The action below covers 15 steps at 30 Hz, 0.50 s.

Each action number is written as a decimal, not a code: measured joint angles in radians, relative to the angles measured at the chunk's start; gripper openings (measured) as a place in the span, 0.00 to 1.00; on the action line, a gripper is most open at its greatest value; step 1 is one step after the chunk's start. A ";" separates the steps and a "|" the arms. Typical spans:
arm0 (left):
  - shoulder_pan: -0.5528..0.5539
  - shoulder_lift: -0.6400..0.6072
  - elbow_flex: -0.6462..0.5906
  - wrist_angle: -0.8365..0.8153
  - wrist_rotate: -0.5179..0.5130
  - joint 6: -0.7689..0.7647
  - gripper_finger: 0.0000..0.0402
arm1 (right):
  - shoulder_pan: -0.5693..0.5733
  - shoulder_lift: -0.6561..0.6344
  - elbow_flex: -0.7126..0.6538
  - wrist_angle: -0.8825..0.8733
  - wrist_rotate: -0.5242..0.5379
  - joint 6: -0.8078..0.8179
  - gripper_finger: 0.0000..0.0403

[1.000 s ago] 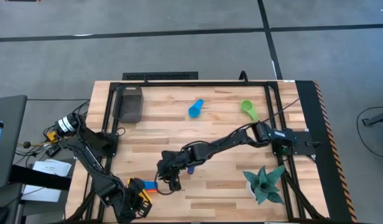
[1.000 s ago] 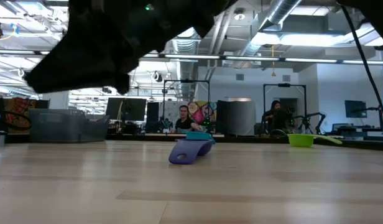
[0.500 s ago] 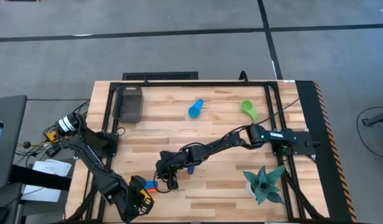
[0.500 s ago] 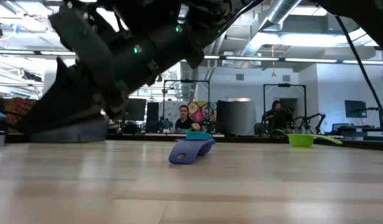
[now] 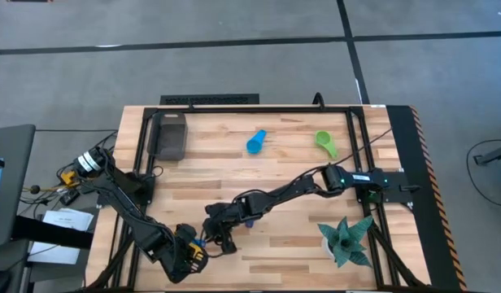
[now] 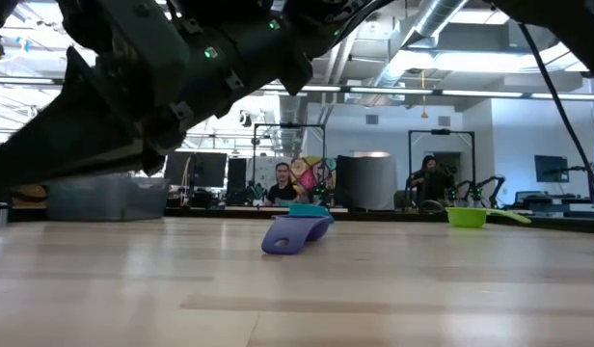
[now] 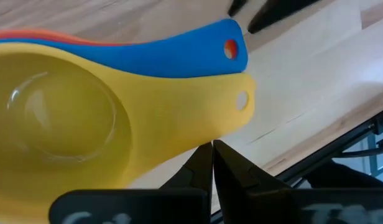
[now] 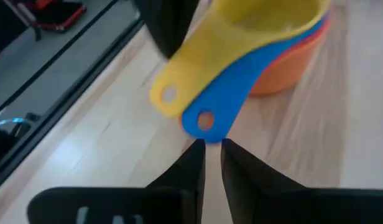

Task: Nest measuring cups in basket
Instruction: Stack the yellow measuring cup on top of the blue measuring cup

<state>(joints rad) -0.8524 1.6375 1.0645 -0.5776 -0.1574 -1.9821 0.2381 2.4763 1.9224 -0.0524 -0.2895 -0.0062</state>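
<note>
high view: the left hand (image 5: 188,254), fingers together, sits at the near edge of the wooden tabletop (image 5: 275,175) beside the right hand (image 5: 222,238). a light blue plastic measuring cup (image 5: 255,142) and a green plastic measuring cup (image 5: 324,142) lie apart toward the far side; the dark grey rectangular basket (image 5: 170,135) stands at the far left corner.

low view: a dark blue plastic measuring cup (image 6: 295,232) lies mid-tabletop.

left wrist view: a yellow plastic measuring cup (image 7: 110,124) is nested over a blue cup (image 7: 173,51).

right wrist view: the right hand's fingers stand narrowly apart, just short of the blue handle, holding nothing.
</note>
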 joint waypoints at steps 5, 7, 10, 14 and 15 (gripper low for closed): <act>0.002 0.000 0.000 0.000 0.000 -0.004 0.00 | 0.003 0.000 0.000 -0.027 0.001 -0.003 0.19; 0.002 0.000 0.000 0.000 0.000 -0.016 0.00 | -0.001 0.000 0.000 -0.021 0.017 0.000 0.19; 0.002 0.000 0.000 0.003 -0.001 -0.034 0.00 | -0.010 -0.004 0.000 -0.016 0.080 0.011 0.19; 0.002 -0.001 0.000 0.015 -0.009 -0.040 0.00 | -0.026 -0.002 0.000 0.006 0.137 0.032 0.19; 0.002 -0.001 0.000 0.015 -0.010 -0.044 0.00 | -0.029 -0.001 0.000 0.013 0.136 0.036 0.19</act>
<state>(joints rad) -0.8509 1.6367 1.0645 -0.5629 -0.1673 -2.0257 0.2092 2.4752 1.9224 -0.0394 -0.1531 0.0300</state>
